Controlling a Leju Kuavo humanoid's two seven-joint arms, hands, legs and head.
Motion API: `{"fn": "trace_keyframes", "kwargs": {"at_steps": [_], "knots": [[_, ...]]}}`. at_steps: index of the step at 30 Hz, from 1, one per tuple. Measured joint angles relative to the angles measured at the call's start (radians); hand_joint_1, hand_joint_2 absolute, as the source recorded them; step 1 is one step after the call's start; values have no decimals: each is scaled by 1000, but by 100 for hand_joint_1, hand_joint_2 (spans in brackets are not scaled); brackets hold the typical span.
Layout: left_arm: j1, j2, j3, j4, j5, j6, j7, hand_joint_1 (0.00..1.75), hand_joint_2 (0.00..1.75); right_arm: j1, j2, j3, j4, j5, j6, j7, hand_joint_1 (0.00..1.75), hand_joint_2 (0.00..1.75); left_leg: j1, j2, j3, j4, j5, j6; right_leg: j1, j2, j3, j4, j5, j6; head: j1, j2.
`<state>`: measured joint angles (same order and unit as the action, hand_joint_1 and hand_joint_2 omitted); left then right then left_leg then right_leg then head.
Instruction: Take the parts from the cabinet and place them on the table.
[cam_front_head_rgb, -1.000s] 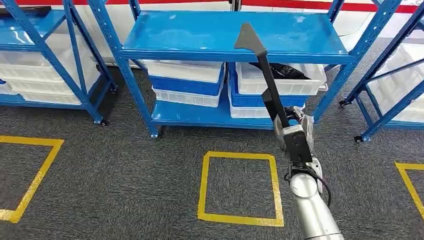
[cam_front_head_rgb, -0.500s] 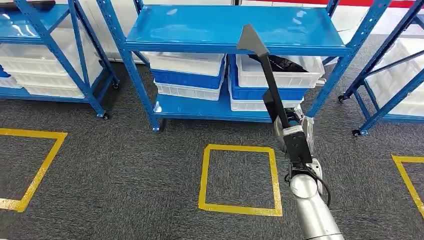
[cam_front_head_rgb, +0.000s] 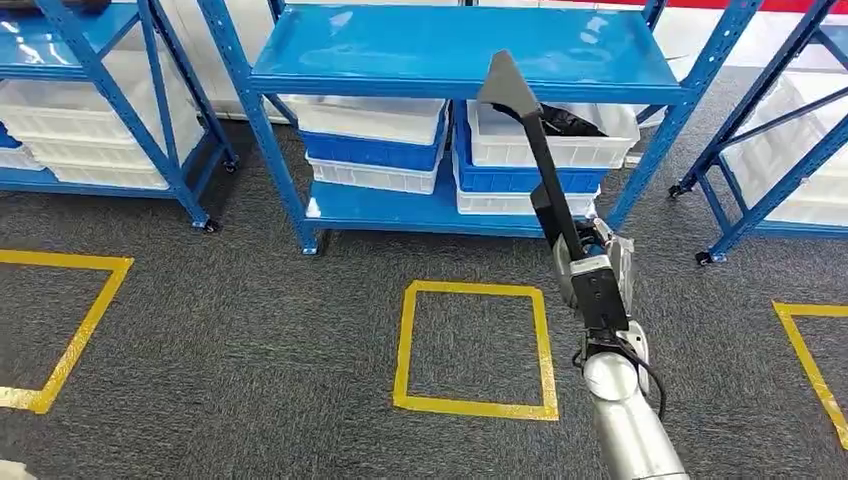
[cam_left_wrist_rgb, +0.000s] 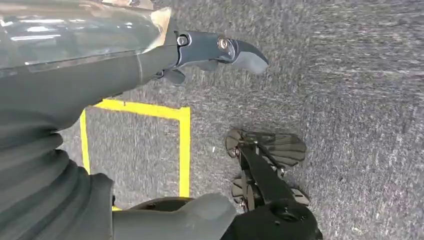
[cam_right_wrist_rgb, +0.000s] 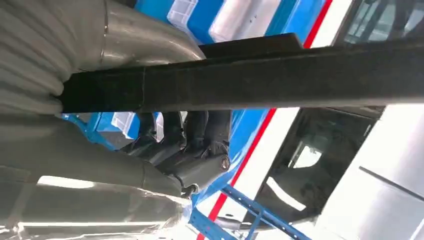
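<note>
My right hand (cam_front_head_rgb: 590, 262) grips the lower end of a long black part (cam_front_head_rgb: 535, 150), a narrow bar with a flared grey tip that stands up in front of the blue cabinet (cam_front_head_rgb: 460, 50). In the right wrist view the black part (cam_right_wrist_rgb: 280, 75) lies across the hand (cam_right_wrist_rgb: 175, 145), and the dark fingers (cam_right_wrist_rgb: 192, 132) curl around it. A white bin (cam_front_head_rgb: 600, 150) on the cabinet's lower level holds more dark parts (cam_front_head_rgb: 570, 122). My left hand (cam_left_wrist_rgb: 165, 125) hangs over the carpet, thumb and fingers apart, holding nothing.
Stacked white and blue bins (cam_front_head_rgb: 375, 150) fill the cabinet's lower shelf. More blue racks with white bins stand at the left (cam_front_head_rgb: 90, 110) and right (cam_front_head_rgb: 790, 150). Yellow tape squares (cam_front_head_rgb: 475, 345) mark the grey carpet.
The whole picture has shifted a little, so the camera has moved. The black part stays upright in my right hand's grip.
</note>
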<state>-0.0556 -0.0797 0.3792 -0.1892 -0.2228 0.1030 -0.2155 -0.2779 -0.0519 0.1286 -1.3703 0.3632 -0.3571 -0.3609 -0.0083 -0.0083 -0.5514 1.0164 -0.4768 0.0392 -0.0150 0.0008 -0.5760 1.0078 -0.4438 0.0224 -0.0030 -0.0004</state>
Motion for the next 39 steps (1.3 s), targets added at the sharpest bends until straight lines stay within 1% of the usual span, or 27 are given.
{"fn": "trace_keyframes", "kwargs": {"at_steps": [2,3,5,7,8,9,11,12,14,16,17,18,19,21,22,23,24,25,27,28,29,32,33,34,36,38,39], "knots": [[0,0,0,0,-1,0,0,0,175,6,-1,0,-5,0,-1,0,175,175,1,4,0,-23,21,15,6,2,-4,-5,8,17,0,0],[-1,-1,0,0,-4,0,0,0,175,9,-6,-3,-8,0,-3,0,175,175,4,10,-1,-31,33,17,2,0,-19,12,-10,14,2,0],[-2,-1,0,0,-10,-1,-1,0,175,13,-8,-6,-18,0,-6,0,175,175,2,11,-17,-34,44,35,2,0,-64,124,-89,0,6,0],[-2,-2,0,0,-18,-6,-1,0,175,40,-11,-13,-28,1,-8,1,175,175,-2,11,-35,-33,57,37,-1,0,-117,276,-151,1,6,0],[-2,-2,0,0,-19,-6,-1,0,175,54,-12,-17,-32,1,-10,1,175,175,-2,11,-42,-32,63,36,-1,0,-113,288,-150,8,6,0],[-1,-2,0,0,-19,-6,-1,0,175,65,-13,-21,-37,1,-10,1,175,175,-2,11,-49,-32,69,34,-2,0,-87,255,-137,18,6,0],[-1,-2,0,0,-20,-7,-3,0,175,76,-15,-26,-50,2,-14,2,175,175,-1,11,-62,-26,76,25,-6,-1,16,86,-82,39,6,0],[-2,-3,0,0,-21,-8,-5,0,175,77,-15,-27,-59,3,-16,2,175,175,-2,12,-69,-16,79,21,-9,-3,65,3,-70,42,6,0],[-4,-2,0,0,-21,-9,-6,0,175,84,-15,-31,-75,8,-18,3,175,175,-9,14,-80,-7,82,12,-2,2,54,-9,-63,16,2,0],[-3,-2,0,0,-21,-9,-6,0,175,93,-16,-33,-83,11,-19,6,175,175,-4,14,-81,-10,93,-1,5,2,51,-6,-55,4,3,0],[-2,-2,0,0,-22,-9,-6,0,175,95,-17,-34,-86,11,-19,6,175,175,-3,12,-84,-8,97,-7,-3,2,50,-11,-47,-7,3,0],[-2,-1,0,0,-22,-9,-6,0,175,95,-17,-34,-89,12,-19,6,175,175,2,7,-94,6,77,-13,-10,0,55,-12,-37,-15,4,0],[-2,-2,-1,0,-23,-9,-6,0,175,97,-16,-35,-95,12,-19,6,175,175,4,6,-111,49,28,-21,-10,0,47,-12,-31,-25,-4,0],[-2,-2,-1,0,-25,-9,-6,0,175,104,-16,-35,-100,13,-19,6,175,175,13,6,-163,203,-70,-35,-7,0,31,-11,-18,-30,-6,0],[-2,-2,-1,0,-29,-9,-6,0,175,109,-16,-35,-101,13,-19,6,175,175,17,6,-181,268,-100,-41,-5,-1,24,-10,-13,-28,-7,0],[-1,-2,-1,0,-31,-9,-5,0,175,114,-16,-36,-102,13,-20,6,175,175,21,6,-184,300,-107,-44,-5,-1,17,-9,-8,-28,-8,0],[-1,-2,-1,0,-33,-9,-4,0,175,119,-16,-37,-102,13,-20,6,175,175,24,6,-165,285,-96,-45,-5,-1,13,-9,-5,-24,-7,0],[-1,-2,-1,0,-39,-9,-2,0,175,125,-16,-38,-104,13,-20,6,175,175,28,6,-118,221,-66,-46,-5,-1,9,-9,-1,-23,-8,0],[-2,1,-1,0,-42,-8,3,0,175,136,-16,-40,-117,13,-21,6,175,175,32,5,2,38,-3,-42,-6,0,7,-9,5,-14,-7,0],[-5,2,-1,0,-44,-8,4,0,175,140,-16,-42,-123,13,-21,6,175,175,28,2,25,-8,-17,-39,-3,0,3,-9,9,-8,-7,0],[-5,3,-1,0,-51,-8,4,0,175,140,-16,-46,-129,14,-23,6,175,175,22,1,17,-9,-8,-30,1,0,-2,-7,13,-2,-5,0],[-3,6,-2,0,-62,-10,5,0,175,158,-14,-51,-143,14,-25,6,175,175,9,2,8,-9,6,-10,-8,-1,-9,-13,28,21,-6,0],[-3,6,-2,0,-67,-11,5,0,175,167,-14,-56,-153,16,-26,8,175,175,20,8,7,-28,24,8,-1,-1,-17,-2,23,26,-5,0],[-7,6,-3,0,-74,-13,6,0,175,177,-13,-62,-159,19,-27,8,175,175,14,10,-1,-29,33,16,-4,-1,-38,28,-10,19,-7,0],[-12,8,-7,0,-85,-15,11,0,175,201,-13,-79,-180,29,-28,12,175,175,11,10,-22,-28,47,26,-4,-1,-98,178,-102,-3,2,0],[-14,9,-11,0,-95,-15,16,0,175,233,-11,-91,-202,41,-29,12,175,175,8,10,-41,-27,60,26,-3,-1,-139,308,-154,-3,3,0],[-14,9,-15,0,-97,-15,18,0,175,247,-9,-96,-209,48,-28,14,175,175,6,11,-49,-27,66,25,-3,-1,-125,304,-151,3,4,0]]}}
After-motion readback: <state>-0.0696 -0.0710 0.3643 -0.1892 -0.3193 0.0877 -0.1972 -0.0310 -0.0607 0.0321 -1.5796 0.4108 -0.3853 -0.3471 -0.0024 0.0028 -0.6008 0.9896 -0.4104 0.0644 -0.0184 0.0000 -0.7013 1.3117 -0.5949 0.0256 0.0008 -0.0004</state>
